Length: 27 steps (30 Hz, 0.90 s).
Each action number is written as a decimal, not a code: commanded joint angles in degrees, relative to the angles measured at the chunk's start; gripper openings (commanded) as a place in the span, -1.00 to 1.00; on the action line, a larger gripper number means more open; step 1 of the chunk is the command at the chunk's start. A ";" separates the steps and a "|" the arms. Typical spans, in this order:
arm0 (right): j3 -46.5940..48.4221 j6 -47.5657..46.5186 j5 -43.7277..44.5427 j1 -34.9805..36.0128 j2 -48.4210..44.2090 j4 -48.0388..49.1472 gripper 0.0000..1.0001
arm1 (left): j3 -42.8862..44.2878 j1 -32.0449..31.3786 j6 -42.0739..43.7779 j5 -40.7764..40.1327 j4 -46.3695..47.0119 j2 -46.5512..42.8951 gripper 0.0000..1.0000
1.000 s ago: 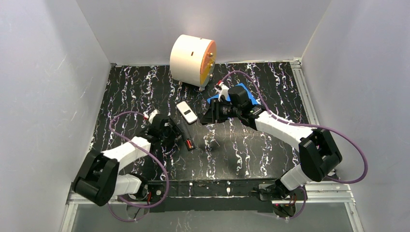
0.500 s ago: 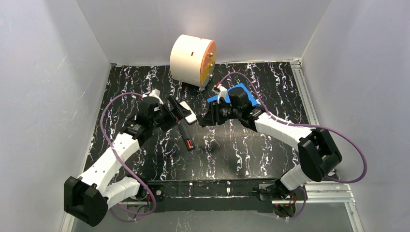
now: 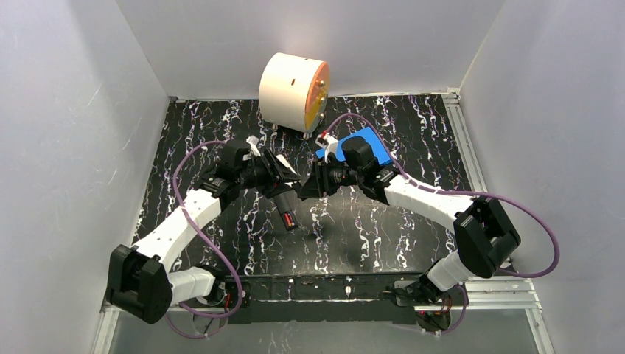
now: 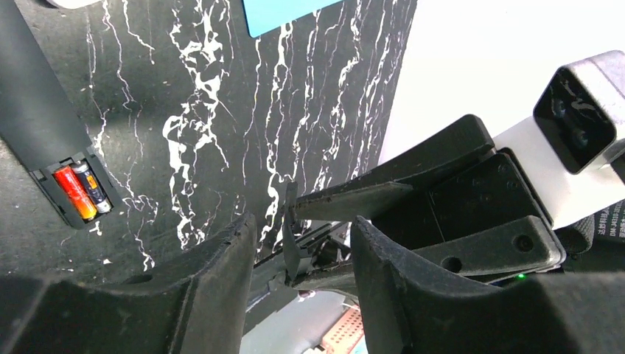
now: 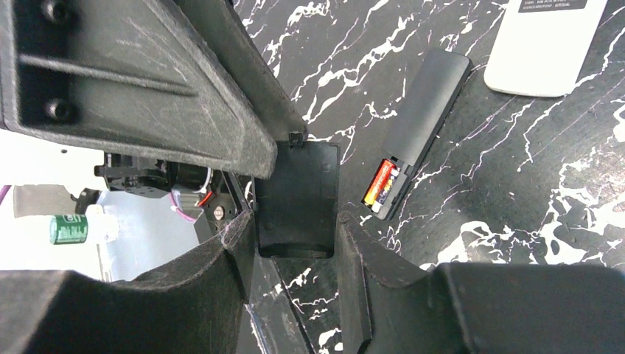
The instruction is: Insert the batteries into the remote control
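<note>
We count two batteries [image 4: 81, 193] in the black remote [image 5: 424, 110], both plain only from the wrists, one white remote [image 5: 549, 51], and one cover [image 5: 298, 195] clenched by the right gripper [image 5: 295, 236], with the left gripper [image 4: 302, 225] closing on it.

Top view: fixed high at the near edge, looking down on the whole black white-veined marble-look table [image 3: 354, 236]. Wrist views: close, low over that table, facing one another. Shared by all three: the slim black plastic remote with open battery bay [image 3: 281, 202]; by both wrist views, the flat black plastic battery cover [image 5: 298, 199]
</note>
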 commanded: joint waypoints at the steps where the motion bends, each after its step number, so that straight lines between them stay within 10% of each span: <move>1: 1.34 0.85 -0.87 -0.06 -0.07 3.46 -0.20 | 1.84 0.19 -0.30 3.88 -1.93 -0.77 -0.06; 14: 2.72 1.04 -3.59 0.34 0.31 3.76 -0.15 | 3.29 0.13 0.36 3.71 -3.59 0.13 -0.83; 21: 1.91 -3.75 4.75 0.41 -6.67 0.33 0.92 | 10.35 0.43 -0.45 1.53 -17.00 2.18 -1.00; 27: -1.77 -17.11 11.60 1.12 -15.75 0.59 0.79 | 14.92 2.11 -7.59 2.04 -25.08 3.15 -1.00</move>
